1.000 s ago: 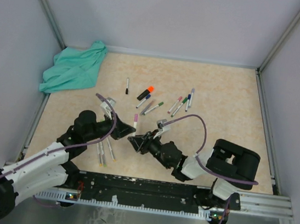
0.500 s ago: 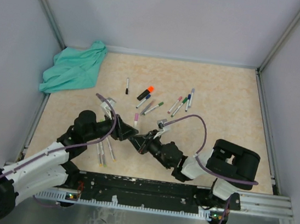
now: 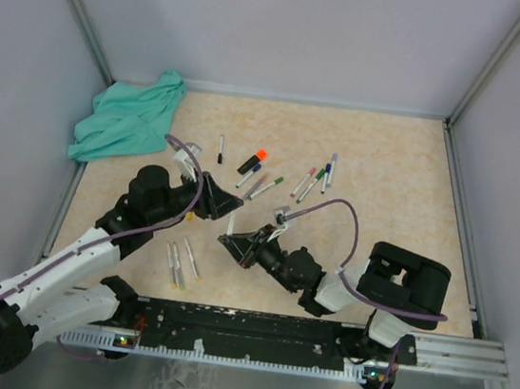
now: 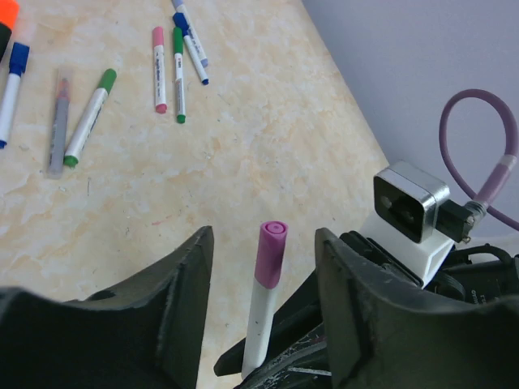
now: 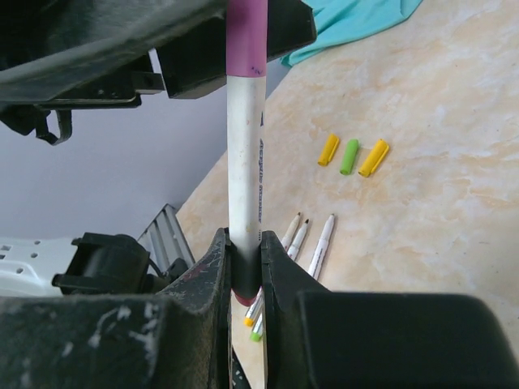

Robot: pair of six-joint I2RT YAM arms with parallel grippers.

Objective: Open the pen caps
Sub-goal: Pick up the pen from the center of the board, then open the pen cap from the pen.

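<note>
A white pen (image 5: 246, 162) with a purple cap (image 4: 271, 253) stands upright between the two arms. My right gripper (image 5: 246, 271) is shut on the lower end of its barrel. My left gripper (image 4: 263, 251) is open, its fingers (image 4: 182, 284) standing either side of the purple cap without touching it. In the top view the left gripper (image 3: 232, 206) sits just above the right gripper (image 3: 228, 241), and the pen shows between them. Three loose pen caps lie on the table: yellow (image 5: 328, 149), green (image 5: 349, 156) and yellow (image 5: 374, 157).
Three uncapped pens (image 3: 180, 263) lie near the left arm. Several capped pens (image 3: 312, 180) and an orange highlighter (image 3: 253, 161) lie farther back. A teal cloth (image 3: 126, 119) is bunched in the back left corner. Walls enclose the table.
My left gripper opened off the pen and drew up and toward the back. My right gripper closed on the barrel and now carries the pen alone, slightly nearer the front.
</note>
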